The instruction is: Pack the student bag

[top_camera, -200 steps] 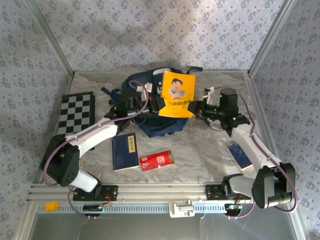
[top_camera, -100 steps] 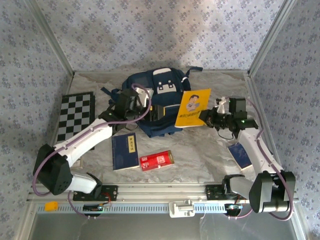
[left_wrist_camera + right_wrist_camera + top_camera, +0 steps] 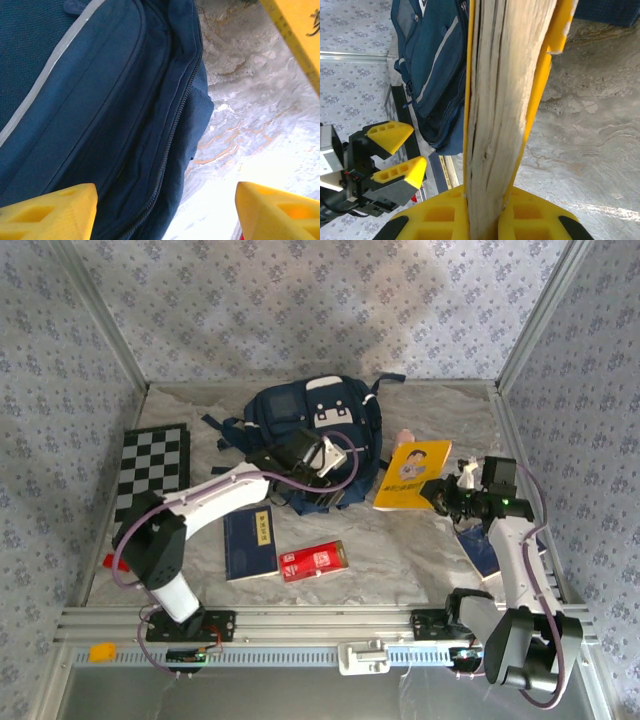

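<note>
While the student bag point(image 3: 315, 435) lies in the upper middle of the top view, near the back wall, bare tabletop point(image 3: 400, 540) opens below it and to its right, down to the front rail. The left pincer point(image 3: 322, 455) hovers over the bag's lower right edge, jaws spread wide with nothing held. From its wrist camera a zip runs down the navy fabric, with marbled tabletop just beside the bag's edge. The right pincer point(image 3: 447, 496) is clamped tight on the yellow book point(image 3: 412, 474), which sits right of the bag and apart from it. A chessboard point(image 3: 152, 472) hugs the left wall. A dark blue book point(image 3: 250, 543) and a red box point(image 3: 314, 560) lie just beside each other in the lower middle. The right arm covers most of another blue book point(image 3: 482, 552) at the lower right. Whether the zip is open or closed is hard to tell. Whether the yellow book touches the tabletop cannot be told either, and its page edge blocks the middle of the right wrist view.
</note>
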